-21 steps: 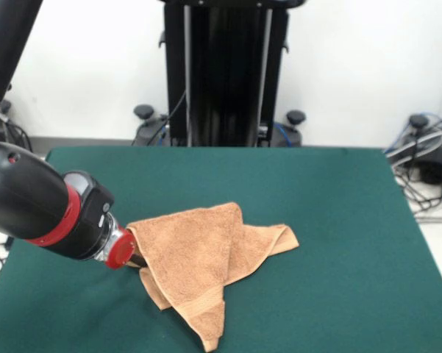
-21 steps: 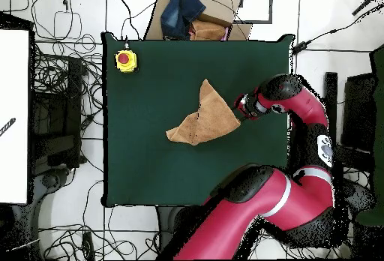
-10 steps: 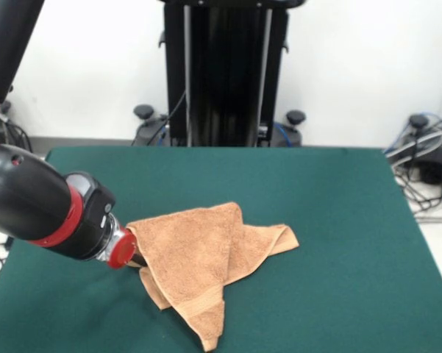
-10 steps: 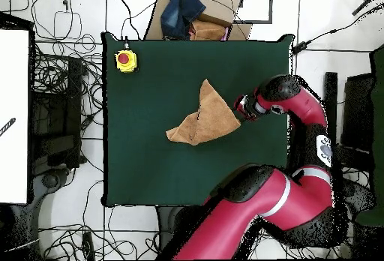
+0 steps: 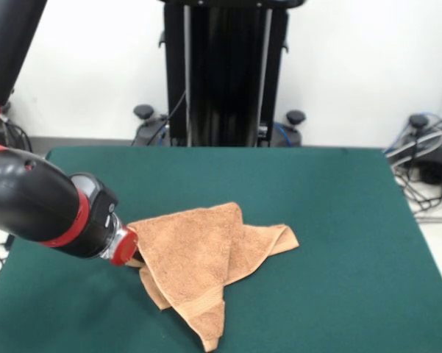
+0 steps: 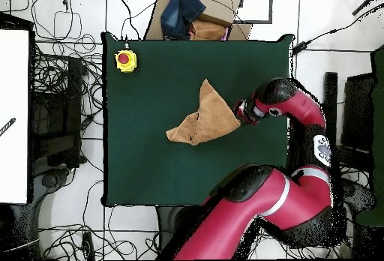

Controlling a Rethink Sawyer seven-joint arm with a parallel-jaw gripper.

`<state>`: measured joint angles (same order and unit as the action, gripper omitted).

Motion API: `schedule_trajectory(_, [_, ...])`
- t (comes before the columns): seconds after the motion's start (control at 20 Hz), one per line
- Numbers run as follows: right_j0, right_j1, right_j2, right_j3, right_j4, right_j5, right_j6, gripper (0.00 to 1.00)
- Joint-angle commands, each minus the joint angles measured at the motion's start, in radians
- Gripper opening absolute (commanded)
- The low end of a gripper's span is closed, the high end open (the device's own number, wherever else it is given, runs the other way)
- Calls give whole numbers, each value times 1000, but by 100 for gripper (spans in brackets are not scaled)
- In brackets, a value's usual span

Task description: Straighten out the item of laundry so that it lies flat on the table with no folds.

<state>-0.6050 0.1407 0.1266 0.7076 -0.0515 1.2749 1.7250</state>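
The orange-tan towel [image 5: 198,257] lies crumpled in the middle of the dark green table [image 5: 338,220], folded over itself into a rough triangle with one corner pointing toward the near edge. From above, the towel [image 6: 204,115] is a folded wedge on the table [image 6: 150,160]. My gripper [image 5: 136,259] sits at the towel's left edge, its tip hidden behind the raised cloth. In the overhead view the gripper [image 6: 240,114] meets the towel's right corner. Whether it holds the cloth does not show.
A yellow box with a red button [image 6: 125,61] stands at one table corner. A cardboard box with dark blue cloth [image 6: 191,14] lies just beyond the table edge. Cables cover the floor around the table, and a white panel [image 6: 13,115] stands at the left.
The wrist has edged slightly toward the towel and a little lower. The towel keeps its shape and place.
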Motion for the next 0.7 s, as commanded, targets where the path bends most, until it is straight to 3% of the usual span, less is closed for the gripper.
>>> schedule_trajectory(0.05, [33, 42, 53, 64, -71, 35, -203, 100])
schedule_trajectory(0.7, [29, 84, 73, 0, -99, 37, -198, 100])
